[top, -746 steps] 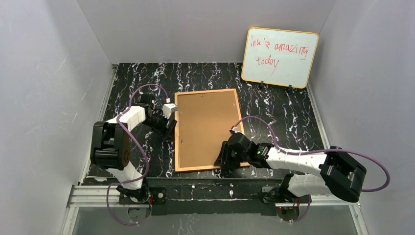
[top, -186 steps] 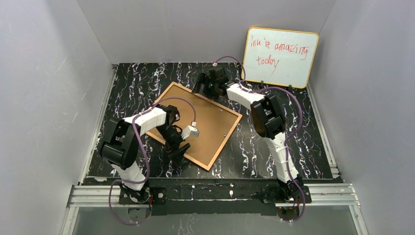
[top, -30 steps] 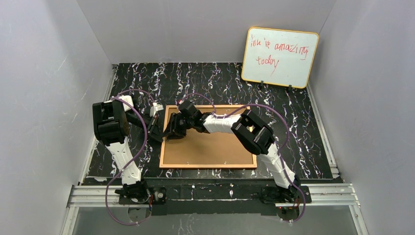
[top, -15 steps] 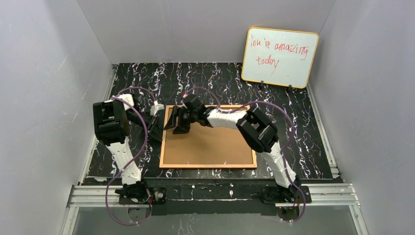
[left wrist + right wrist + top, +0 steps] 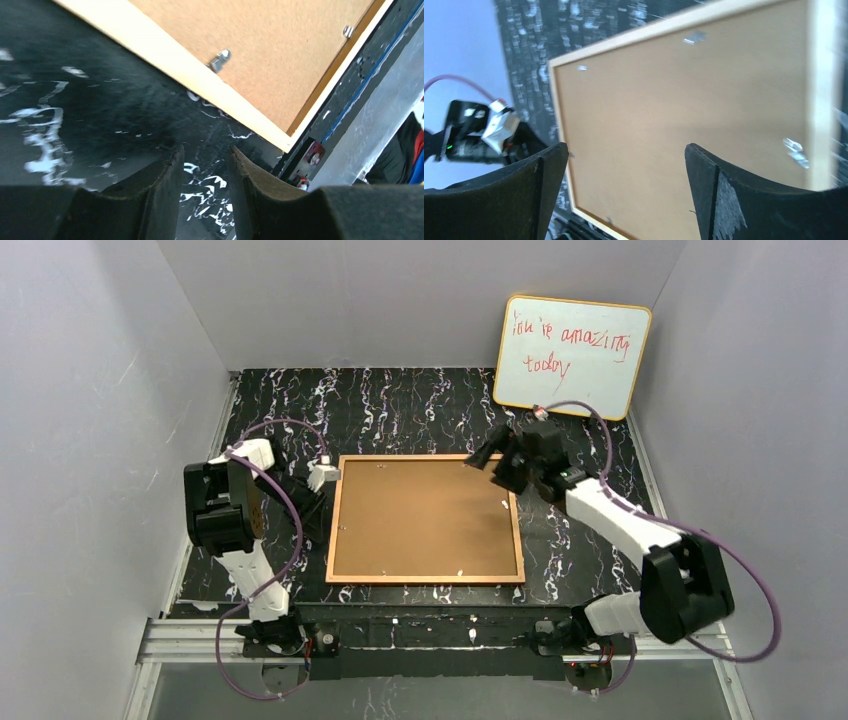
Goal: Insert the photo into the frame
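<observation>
The frame (image 5: 425, 518) lies flat in the middle of the mat with its plain brown board back facing up. It also fills the right wrist view (image 5: 684, 100) and the top of the left wrist view (image 5: 260, 60). The photo is out of view. My left gripper (image 5: 318, 515) sits low just off the frame's left edge. Its fingers (image 5: 206, 160) stand a little apart over the bare mat, with nothing between them. My right gripper (image 5: 490, 468) hovers above the frame's far right corner. It is wide open (image 5: 626, 155) and empty.
Small metal tabs (image 5: 220, 59) (image 5: 794, 146) stick up along the board's edges. A yellow-edged whiteboard (image 5: 572, 357) with red writing leans against the back wall on the right. Grey walls close in three sides. A metal rail (image 5: 440, 632) runs along the near edge.
My right arm has swung from the frame's left part to its far right corner, and its jaws have widened. My left gripper has opened slightly. The frame has not moved in the last second.
</observation>
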Robot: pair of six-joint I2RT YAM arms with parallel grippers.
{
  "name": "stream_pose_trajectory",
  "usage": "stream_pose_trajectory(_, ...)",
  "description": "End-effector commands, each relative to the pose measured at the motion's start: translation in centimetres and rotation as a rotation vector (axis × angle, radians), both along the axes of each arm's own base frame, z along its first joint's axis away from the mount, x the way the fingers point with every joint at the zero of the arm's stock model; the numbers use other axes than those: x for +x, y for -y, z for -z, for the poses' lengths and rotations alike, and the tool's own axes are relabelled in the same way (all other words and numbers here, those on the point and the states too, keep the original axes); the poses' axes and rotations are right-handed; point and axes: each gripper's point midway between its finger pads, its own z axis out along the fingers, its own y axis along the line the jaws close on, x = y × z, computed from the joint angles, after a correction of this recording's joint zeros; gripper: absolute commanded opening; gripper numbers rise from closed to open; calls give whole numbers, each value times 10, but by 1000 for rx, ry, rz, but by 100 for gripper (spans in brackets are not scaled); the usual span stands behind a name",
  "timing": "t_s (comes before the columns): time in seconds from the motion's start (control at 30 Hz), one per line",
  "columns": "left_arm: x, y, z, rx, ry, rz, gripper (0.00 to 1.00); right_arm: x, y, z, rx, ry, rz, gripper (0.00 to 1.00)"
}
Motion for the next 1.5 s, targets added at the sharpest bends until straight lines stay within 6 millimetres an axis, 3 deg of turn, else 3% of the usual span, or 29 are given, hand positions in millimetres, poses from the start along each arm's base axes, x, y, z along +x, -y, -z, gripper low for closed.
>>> stream_pose_trajectory(0.0, -16, 0, 2, 64, 56, 88, 36, -33, 63, 53, -146, -103, 119, 97)
stream_pose_trajectory(0.17, -30, 4, 3, 79, 55, 132, 36, -45, 87, 75, -163, -134, 176, 99)
stream_pose_trajectory(0.4, -42, 11, 5, 84, 62, 195, 36, -36, 85, 95, -184, -168, 171, 99)
stream_pose_trajectory(0.57, -46, 22, 11, 89, 48, 221, 36, -19, 72, 98, -171, -191, 137, 98)
stream_pose_trajectory(0.7, -45, 23, 12, 93, 55, 228, 36, -2, 71, 83, -191, -153, 136, 98)
stream_pose_trajectory(0.87, -44, 21, 13, 102, 50, 232, 36, 6, 97, 67, -212, -117, 194, 98)
stream_pose_trajectory(1.0, -43, 22, 14, 97, 47, 230, 35, 1, 118, 75, -217, -135, 230, 97)
stream_pose_trajectory(1.07, -42, 23, 14, 93, 45, 229, 35, -3, 120, 83, -217, -148, 228, 97)
stream_pose_trajectory(1.27, -43, 22, 17, 102, 38, 228, 35, -10, 97, 112, -145, -235, 175, 94)
stream_pose_trajectory(1.4, -40, 20, 17, 121, 30, 222, 35, -7, 61, 122, -157, -253, 113, 93)
stream_pose_trajectory(1.47, -40, 21, 16, 115, 34, 219, 35, 4, 38, 118, -152, -236, 81, 93)
